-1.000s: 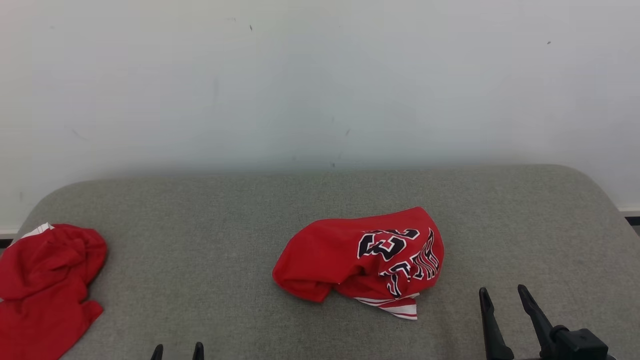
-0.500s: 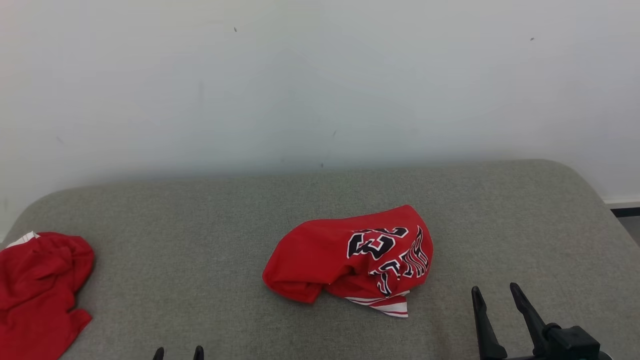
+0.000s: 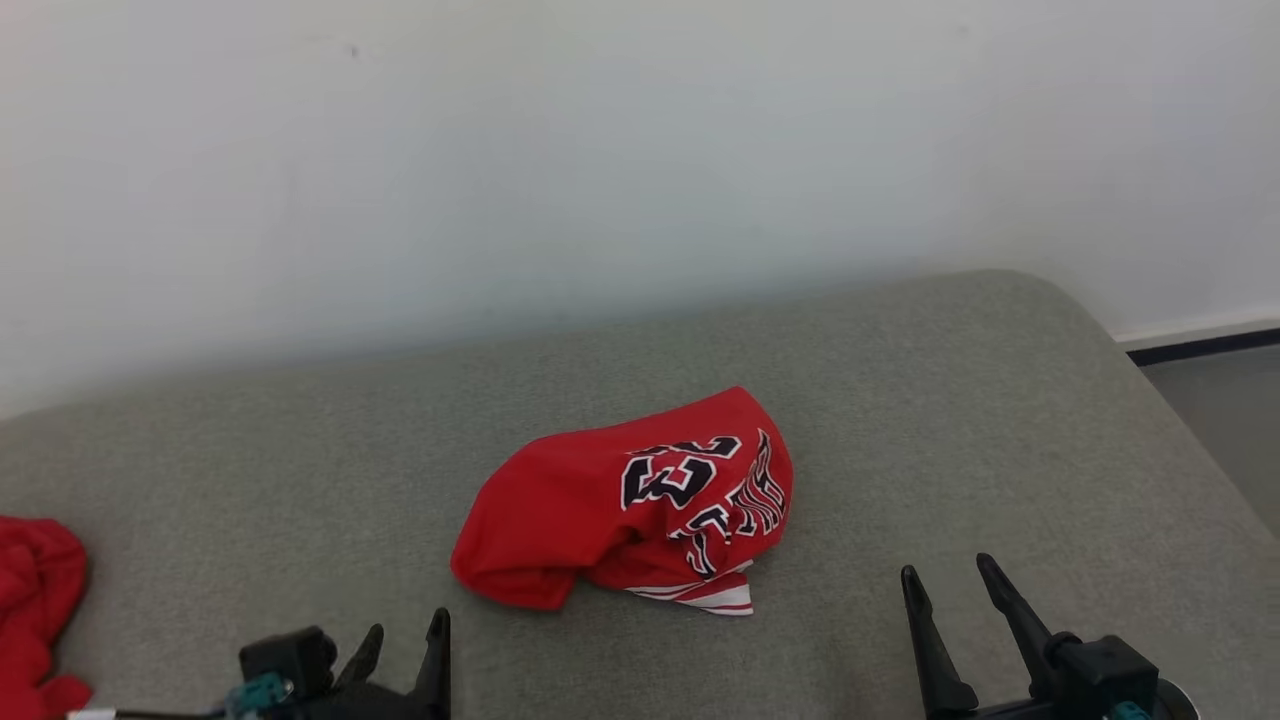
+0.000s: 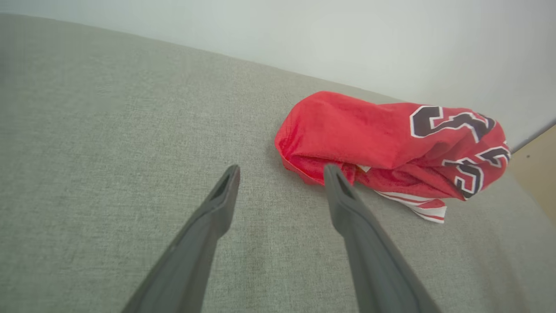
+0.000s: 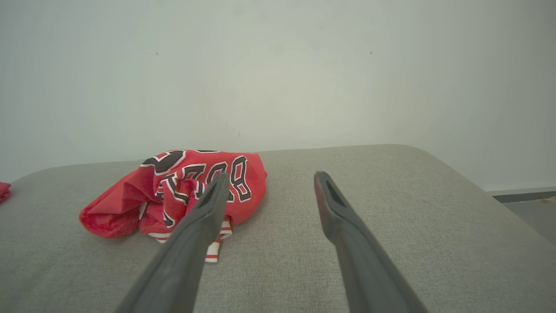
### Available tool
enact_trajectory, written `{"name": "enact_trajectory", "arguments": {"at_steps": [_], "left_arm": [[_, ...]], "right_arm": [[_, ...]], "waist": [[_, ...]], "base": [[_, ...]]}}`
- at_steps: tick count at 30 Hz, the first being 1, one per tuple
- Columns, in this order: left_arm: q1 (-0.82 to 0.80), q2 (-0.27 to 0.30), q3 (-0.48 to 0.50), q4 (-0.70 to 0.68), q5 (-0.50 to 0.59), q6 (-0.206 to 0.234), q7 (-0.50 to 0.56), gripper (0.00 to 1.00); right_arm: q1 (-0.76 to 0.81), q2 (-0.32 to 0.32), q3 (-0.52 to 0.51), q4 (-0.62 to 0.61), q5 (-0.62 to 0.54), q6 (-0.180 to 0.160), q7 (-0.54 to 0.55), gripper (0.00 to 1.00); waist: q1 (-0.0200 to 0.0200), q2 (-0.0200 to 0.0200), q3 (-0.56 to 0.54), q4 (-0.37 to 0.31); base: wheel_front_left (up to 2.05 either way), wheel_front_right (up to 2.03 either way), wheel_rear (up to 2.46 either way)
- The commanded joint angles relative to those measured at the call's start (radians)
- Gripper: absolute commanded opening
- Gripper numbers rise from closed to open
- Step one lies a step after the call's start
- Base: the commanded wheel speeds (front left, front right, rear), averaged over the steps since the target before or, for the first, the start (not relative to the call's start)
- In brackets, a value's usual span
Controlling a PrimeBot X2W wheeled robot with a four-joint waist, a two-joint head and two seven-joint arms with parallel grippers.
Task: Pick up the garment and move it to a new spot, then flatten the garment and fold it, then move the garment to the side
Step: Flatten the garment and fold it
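At the far left edge of the grey fabric-covered tabletop (image 3: 250,480) I could see a second red cloth (image 3: 35,600), bunched up and partly cut off by the head view. Next came my left fingers (image 3: 438,650) at the bottom of that view. They were spread apart with nothing between them, their tips over bare grey fabric close to the left end of the bundle. From the left wrist view, one fingertip lined up with the bundle's near edge, and I could not tell whether it touched.

The garment (image 3: 620,500) lay in the middle of the tabletop, between my two arms and a little farther from me. It was a red jersey crumpled into a loose heap, with black, white-edged numerals and letters across its right half. A strip of red-and-white striped trim poked out along its near side, and its left end was rolled into a soft fold.

To the right, my right fingers (image 3: 928,640) were also released, wide apart and empty, pointing up the head view above bare fabric, apart from the jersey. Beyond the tabletop's rounded right corner I saw a patch of floor (image 3: 1220,410) and a dark skirting line at the foot of the pale wall (image 3: 640,150).
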Motion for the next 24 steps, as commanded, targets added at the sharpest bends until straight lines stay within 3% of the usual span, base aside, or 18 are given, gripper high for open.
{"name": "enact_trajectory", "arguments": {"at_steps": [1,10,14,19,21,24], "left_arm": [[-0.029,-0.007,0.002,0.021,-0.01,0.008,0.014,1.0],[-0.182,-0.009,0.034,0.235,-0.045,0.074,0.065,1.0],[-0.228,0.004,0.059,0.321,-0.044,0.118,0.061,1.0],[-0.263,0.007,0.08,0.402,-0.07,0.126,0.062,1.0],[-0.275,-0.001,0.095,0.413,-0.1,0.106,0.047,0.0],[-0.283,-0.013,0.132,0.402,-0.158,0.076,0.021,0.0]], "right_arm": [[-0.008,-0.006,0.003,-0.005,-0.001,-0.002,0.004,1.0],[-0.017,-0.022,0.013,-0.027,0.0,-0.002,0.019,1.0],[-0.021,-0.024,0.022,-0.032,0.006,-0.002,0.022,1.0],[-0.026,-0.026,0.027,-0.031,0.007,-0.002,0.019,1.0],[-0.026,-0.025,0.024,-0.032,0.004,-0.002,0.021,1.0],[-0.026,-0.024,0.023,-0.031,0.001,-0.002,0.022,1.0]], "waist": [[-0.0001,0.0,0.035,-0.075],[-0.0001,0.0,0.094,-0.193],[-0.0001,0.0,0.11,-0.218],[-0.0001,0.0,0.117,-0.229],[-0.0001,0.0,0.116,-0.225],[-0.0001,0.0,0.111,-0.217]], "base": [[0.0,0.0,0.0],[0.0,0.0,0.0],[0.0,0.0,0.0],[0.0,0.0,0.0],[0.0,0.0,0.0],[0.0,0.0,0.0]]}}
